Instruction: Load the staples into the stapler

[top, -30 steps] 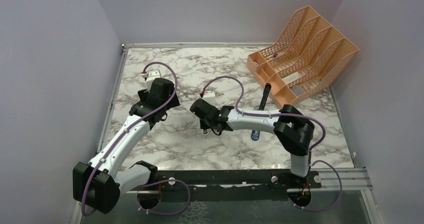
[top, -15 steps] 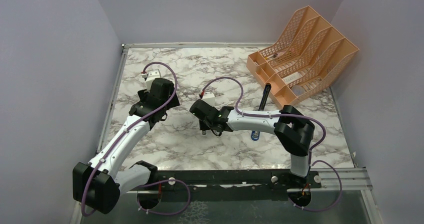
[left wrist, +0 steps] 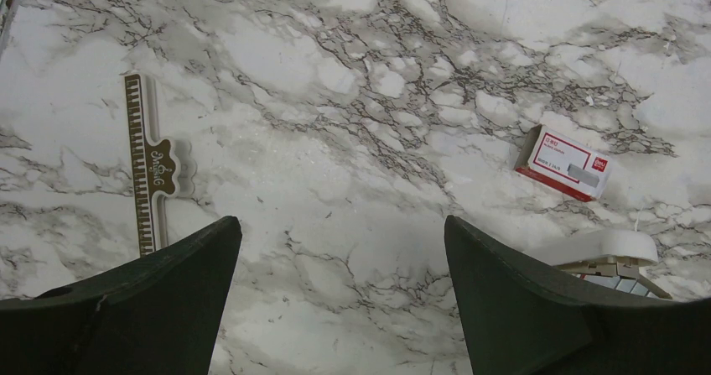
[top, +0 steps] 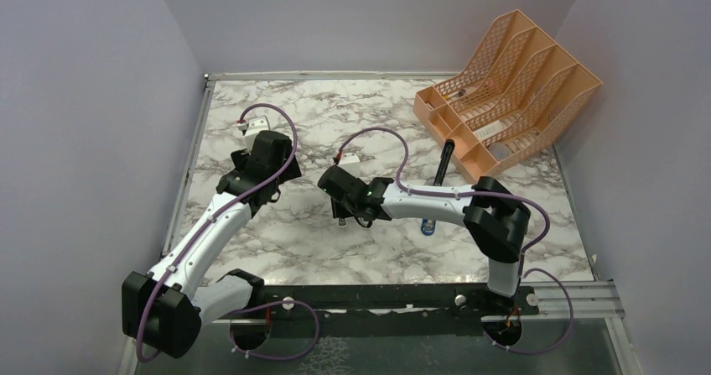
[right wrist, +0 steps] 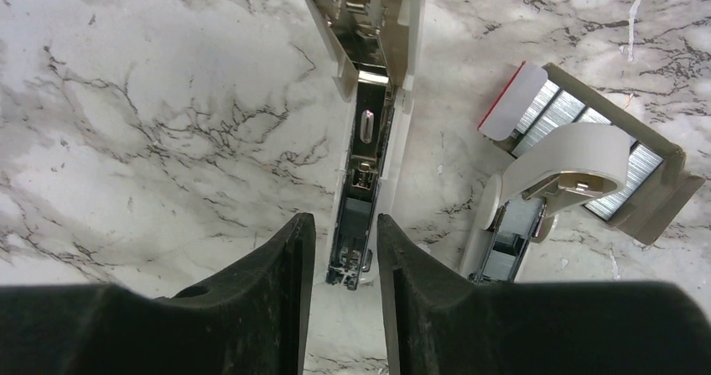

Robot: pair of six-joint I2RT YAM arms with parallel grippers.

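White stapler (right wrist: 366, 132) lying hinged open on the marble surface (right wrist: 151, 115), right jaws narrowly parted astride its near end, left jaws spread wide above the surface off to its left

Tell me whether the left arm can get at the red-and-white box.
Probably yes: the left end effector is open, and only bare marble lies between it and the red-and-white box, ahead to its right.
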